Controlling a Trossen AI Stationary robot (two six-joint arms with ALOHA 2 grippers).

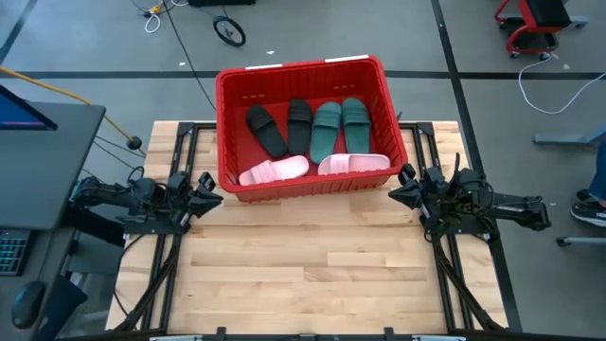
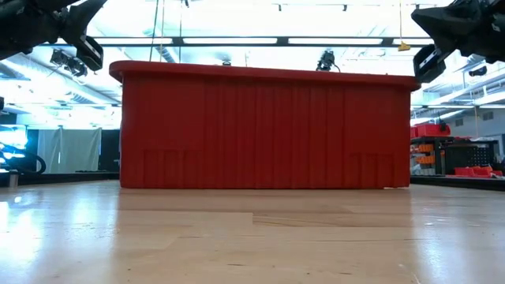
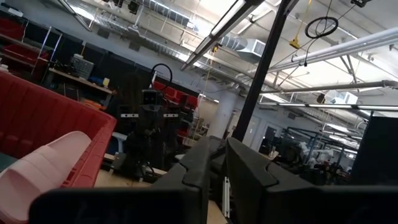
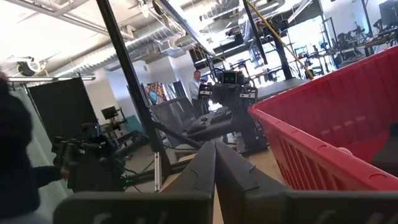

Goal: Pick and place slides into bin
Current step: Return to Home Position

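Observation:
The red bin (image 1: 305,76) stands at the table's far middle. Inside it lie two black slides (image 1: 266,131) (image 1: 299,125), two dark green slides (image 1: 327,130) (image 1: 356,124) and two pale pink slides (image 1: 275,171) (image 1: 352,164) against the near wall. My left gripper (image 1: 213,192) hangs part open and empty off the bin's near left corner. My right gripper (image 1: 398,187) hangs shut and empty off the bin's near right corner. A pink slide (image 3: 43,165) and the bin's wall (image 3: 37,118) show in the left wrist view; the bin's rim (image 4: 311,134) shows in the right wrist view.
Bare wooden table (image 1: 303,275) lies in front of the bin. Dark rails (image 1: 170,246) (image 1: 454,275) run along both sides under the arms. A monitor stand (image 1: 38,161) sits left of the table. A person (image 4: 196,84) stands far off in the room.

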